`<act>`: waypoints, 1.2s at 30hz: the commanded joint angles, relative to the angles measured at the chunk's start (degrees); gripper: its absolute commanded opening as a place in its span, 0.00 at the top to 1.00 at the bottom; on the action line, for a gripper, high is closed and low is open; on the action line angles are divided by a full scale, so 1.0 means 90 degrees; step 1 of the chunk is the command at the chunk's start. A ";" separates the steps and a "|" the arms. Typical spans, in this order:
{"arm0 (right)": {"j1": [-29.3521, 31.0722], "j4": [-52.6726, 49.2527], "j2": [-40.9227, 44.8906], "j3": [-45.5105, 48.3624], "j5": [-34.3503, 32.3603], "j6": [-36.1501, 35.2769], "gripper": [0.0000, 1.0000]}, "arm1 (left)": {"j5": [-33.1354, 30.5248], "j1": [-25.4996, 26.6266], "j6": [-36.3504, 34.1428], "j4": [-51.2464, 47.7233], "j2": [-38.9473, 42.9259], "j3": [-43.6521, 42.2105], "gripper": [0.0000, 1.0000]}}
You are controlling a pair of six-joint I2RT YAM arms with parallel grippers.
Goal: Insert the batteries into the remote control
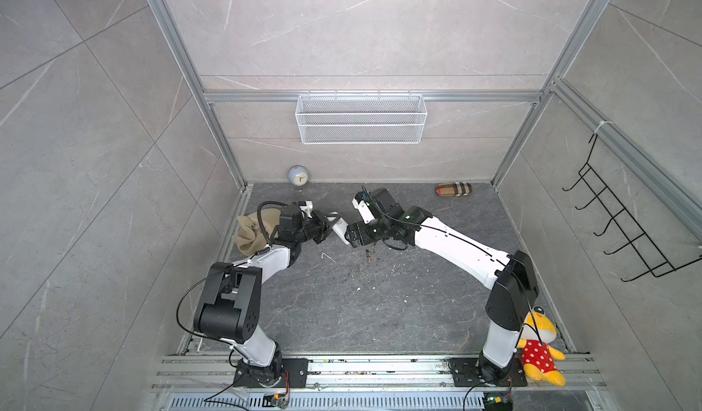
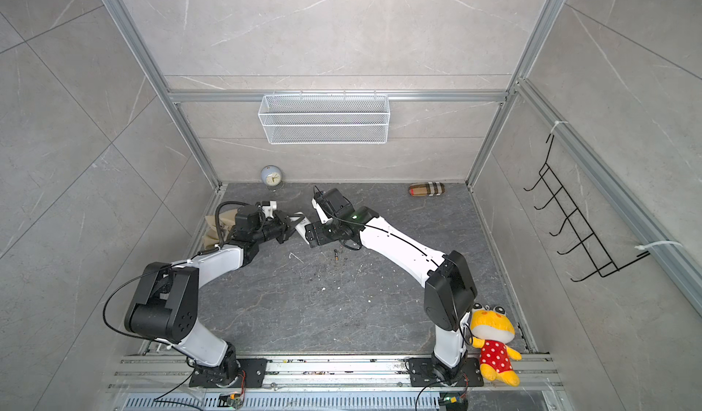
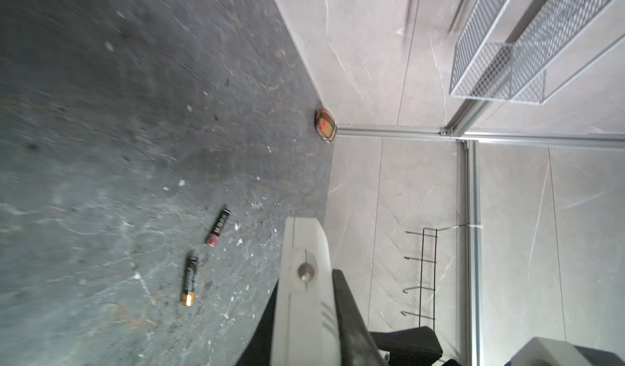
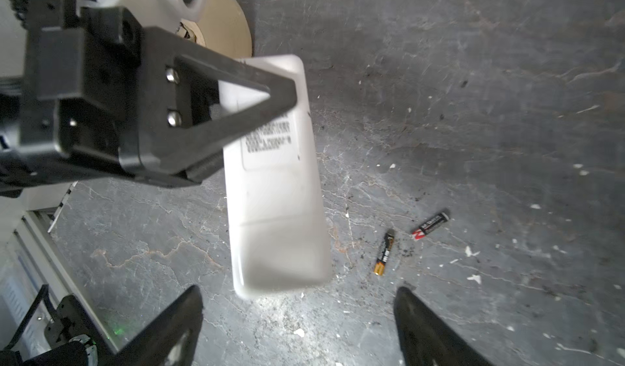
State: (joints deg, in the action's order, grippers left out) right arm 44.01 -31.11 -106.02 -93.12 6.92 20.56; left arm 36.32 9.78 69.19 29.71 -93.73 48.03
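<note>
Gripping claw: the left gripper is clamped on one end of the remote control. One finger lies across the labelled back; the other is hidden behind it.
Why held so: the handset hangs clear of the table with its back turned toward the right wrist camera, probably so that the battery end is reachable.
Free claw: the right gripper is spread wide and carries nothing. The handset's unheld end sits at its mouth (contact cannot be told).
Back cover: a seam crosses the back and the cover looks in place, though blur leaves doubt. I judge that it comes off first.
Batteries: the orange-tipped battery and the red-ended battery lie on the table just beside each other, near the free end, neither loaded.
</note>
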 commanded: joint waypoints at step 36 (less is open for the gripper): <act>0.0330 0.5899 -0.2452 0.1432 0.0364 0.6209 0.39 | -0.0744 -0.0755 -0.0313 0.5565 -0.2271 -0.1903 1.00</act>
State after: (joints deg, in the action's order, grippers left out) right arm 45.78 20.95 -126.63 -79.09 12.60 74.63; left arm 30.94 2.85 69.47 75.61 -115.11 31.75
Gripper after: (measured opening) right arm 0.618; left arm 0.177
